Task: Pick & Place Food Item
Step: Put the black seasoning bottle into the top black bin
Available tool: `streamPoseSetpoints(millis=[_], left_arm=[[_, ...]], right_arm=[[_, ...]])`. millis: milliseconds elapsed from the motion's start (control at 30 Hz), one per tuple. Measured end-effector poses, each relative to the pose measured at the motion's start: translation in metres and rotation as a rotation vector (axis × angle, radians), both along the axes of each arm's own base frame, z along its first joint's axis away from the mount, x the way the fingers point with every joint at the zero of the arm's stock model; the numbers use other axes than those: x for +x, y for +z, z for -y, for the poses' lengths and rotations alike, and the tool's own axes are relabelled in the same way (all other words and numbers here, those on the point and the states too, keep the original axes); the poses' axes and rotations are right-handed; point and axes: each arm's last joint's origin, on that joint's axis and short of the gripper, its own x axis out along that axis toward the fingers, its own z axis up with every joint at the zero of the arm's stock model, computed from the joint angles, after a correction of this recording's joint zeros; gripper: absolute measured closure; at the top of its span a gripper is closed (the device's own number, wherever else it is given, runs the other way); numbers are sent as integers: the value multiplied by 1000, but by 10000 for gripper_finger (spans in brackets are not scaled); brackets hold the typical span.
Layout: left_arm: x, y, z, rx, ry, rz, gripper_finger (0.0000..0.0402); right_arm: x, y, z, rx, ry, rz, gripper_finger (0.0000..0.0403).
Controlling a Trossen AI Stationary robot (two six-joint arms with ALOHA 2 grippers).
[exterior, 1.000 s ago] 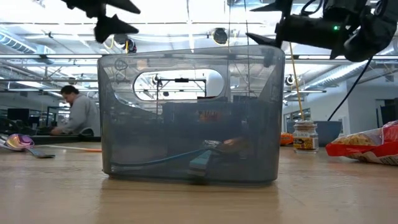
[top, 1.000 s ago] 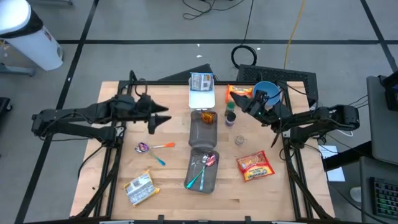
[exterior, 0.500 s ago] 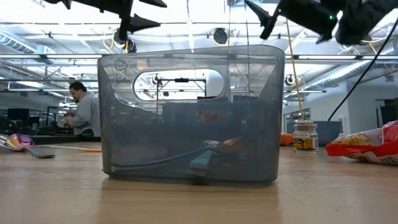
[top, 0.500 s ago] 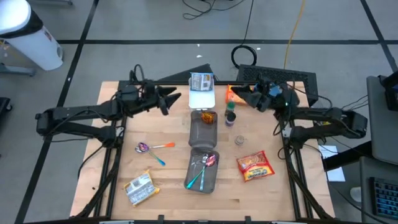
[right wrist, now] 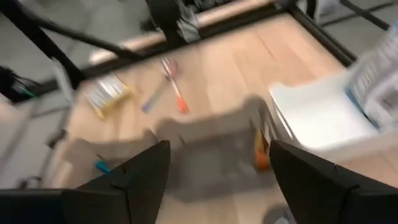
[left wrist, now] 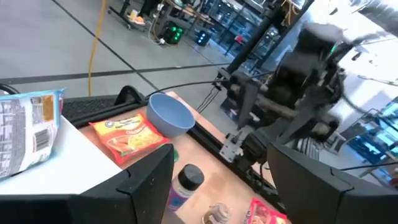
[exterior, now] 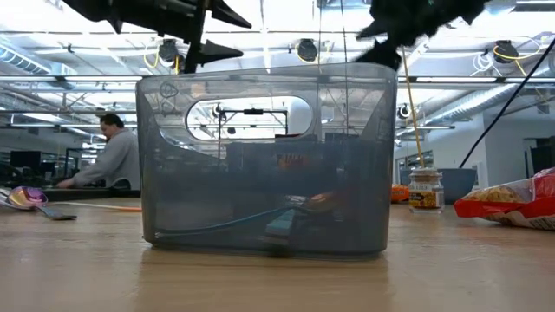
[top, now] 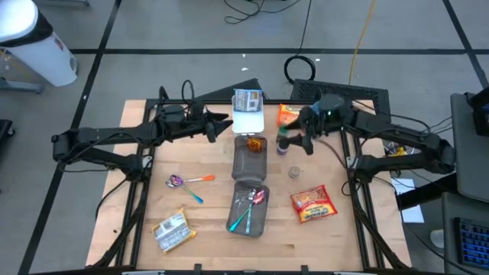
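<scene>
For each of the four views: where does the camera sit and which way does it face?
High: overhead, straight down; both arms, left gripper, right gripper.
Low: table height, facing the grey bin; arms overhead.
Left wrist: past its own fingers toward the blue bowl.
Right wrist: past its fingers onto the bin.
Shared: the bin, high and low.

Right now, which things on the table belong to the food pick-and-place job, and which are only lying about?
Probably the job:
- orange noodle packet
- red snack bag
- silver foil packet
- grey translucent plastic bin

Lying about:
- coloured plastic spoons
- blue round bowl
- small dark-capped bottle
</scene>
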Motion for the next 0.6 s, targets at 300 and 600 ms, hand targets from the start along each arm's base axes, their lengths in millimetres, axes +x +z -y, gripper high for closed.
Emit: streamPoseSetpoints(millis=[300,600], left_arm=[[1,-1,0,-3,-17,-6,133],[1,-3,1,-15,-43,-27,133]], right_arm=[[-8,-70,-37,-78,-199,3,136],[-20,-109,-69,-269,-428,-32,136]])
